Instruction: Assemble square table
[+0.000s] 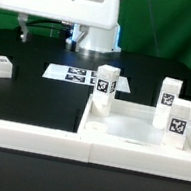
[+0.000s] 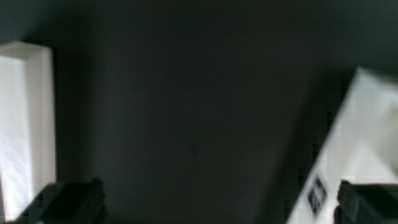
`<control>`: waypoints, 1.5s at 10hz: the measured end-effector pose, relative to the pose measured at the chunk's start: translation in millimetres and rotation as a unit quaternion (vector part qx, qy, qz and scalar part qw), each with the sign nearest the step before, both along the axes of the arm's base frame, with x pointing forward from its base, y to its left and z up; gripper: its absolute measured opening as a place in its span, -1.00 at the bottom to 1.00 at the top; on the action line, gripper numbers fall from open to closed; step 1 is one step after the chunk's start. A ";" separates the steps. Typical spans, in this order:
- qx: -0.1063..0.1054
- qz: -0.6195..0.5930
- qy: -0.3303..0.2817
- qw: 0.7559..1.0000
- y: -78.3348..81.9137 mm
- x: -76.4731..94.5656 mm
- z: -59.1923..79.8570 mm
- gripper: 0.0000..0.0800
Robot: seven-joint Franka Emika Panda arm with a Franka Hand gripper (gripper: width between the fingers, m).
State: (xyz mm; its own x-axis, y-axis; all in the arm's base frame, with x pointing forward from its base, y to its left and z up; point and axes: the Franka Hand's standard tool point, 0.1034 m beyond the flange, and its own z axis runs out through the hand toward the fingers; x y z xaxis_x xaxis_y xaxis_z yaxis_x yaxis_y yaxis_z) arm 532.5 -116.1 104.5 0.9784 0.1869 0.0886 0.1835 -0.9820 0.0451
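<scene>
Although three legs [image 1: 105, 89] already stand upright on the square top [image 1: 143, 132], which lies on the black worktop [image 1: 32, 98] toward the exterior view's right, a fourth leg [image 1: 1, 65] lies loose well apart toward that view's left. The hand [image 2: 196, 200] looks open, holding nothing, so one leg seems left to fit.

The tray top [image 1: 137, 133] lies on the bench [image 1: 32, 98] at the exterior view's right, nearest the camera. Three legs stand upright on it: one [image 1: 105, 88] at its far left corner, one [image 1: 169, 96] at its far right, one [image 1: 180, 123] just before that. Behind the tray lies the marker board [image 1: 79, 75]. A fourth leg [image 1: 1, 65] lies apart at the left.
</scene>
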 end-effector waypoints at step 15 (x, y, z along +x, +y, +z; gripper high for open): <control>-0.061 0.122 0.201 0.970 -35.6 -51.4 -40.1 0.62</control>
